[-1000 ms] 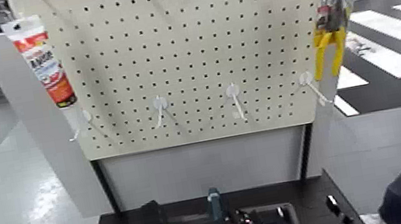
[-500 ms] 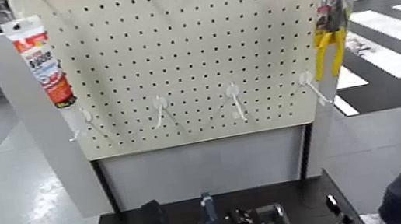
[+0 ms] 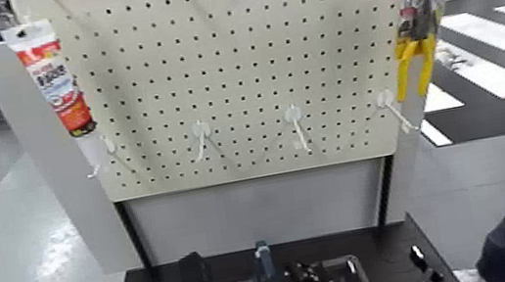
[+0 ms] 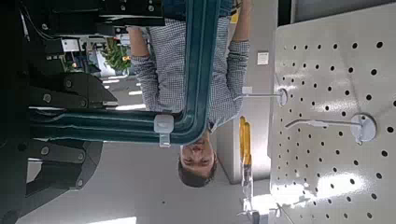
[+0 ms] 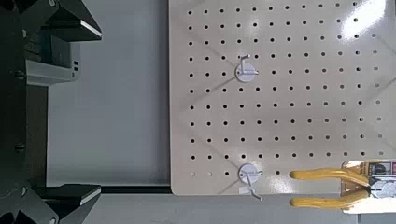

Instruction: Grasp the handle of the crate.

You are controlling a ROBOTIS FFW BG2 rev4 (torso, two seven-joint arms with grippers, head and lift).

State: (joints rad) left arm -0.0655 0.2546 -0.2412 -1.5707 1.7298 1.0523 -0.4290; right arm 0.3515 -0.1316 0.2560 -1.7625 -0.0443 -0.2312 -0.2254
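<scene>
The left hand (image 4: pixel 75 125) was shut around the handle (image 4: pixel 194 65) of the crate (image 3: pixel 349 261) on the near bench (image 3: pixel 388 240); the grasp seemed complete, the right hand (image 5: pixel 93 112) empty and wide open at right.

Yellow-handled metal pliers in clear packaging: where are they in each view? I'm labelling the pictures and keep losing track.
Head view: upper right, handles hanging down.
Left wrist view: right of centre, in the lower half, handles pointing up in the picture.
Right wrist view: lower right corner, handles pointing to the picture's left.
Shared landmark: the cream perforated pegboard with its white hooks.
</scene>
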